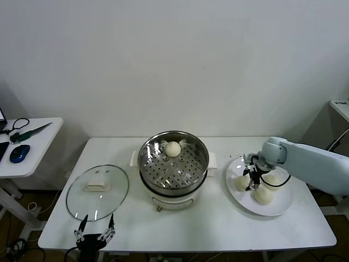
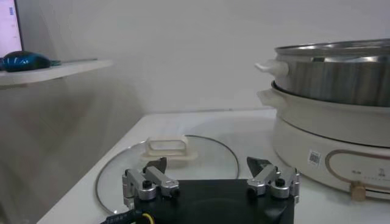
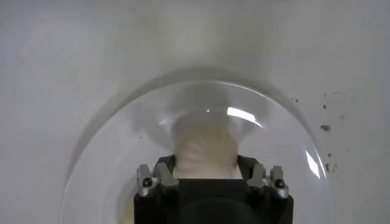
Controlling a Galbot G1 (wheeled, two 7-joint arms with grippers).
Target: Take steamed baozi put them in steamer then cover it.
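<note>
A: How much has been done?

B: One small cream-white dough bun (image 1: 173,148) is seen on the perforated floor of the round stainless-steel steamer basket (image 1: 150,164). Three buns are left on the flat white plate (image 1: 281,207).

A: Is one being taken?

B: The right gripper (image 1: 254,176) is lowered over the plate, and a cream-white bun (image 3: 204,152) is seen between its jaws, which are drawn in against its sides; a pinch is judged to be forming.

A: And the cover?

B: The round clear glass lid with the cream-white handle (image 1: 97,191) is lying flat on the table, just ahead of the left gripper (image 2: 211,176), whose jaws are spread and empty. Three transfers and the covering are judged outstanding.
</note>
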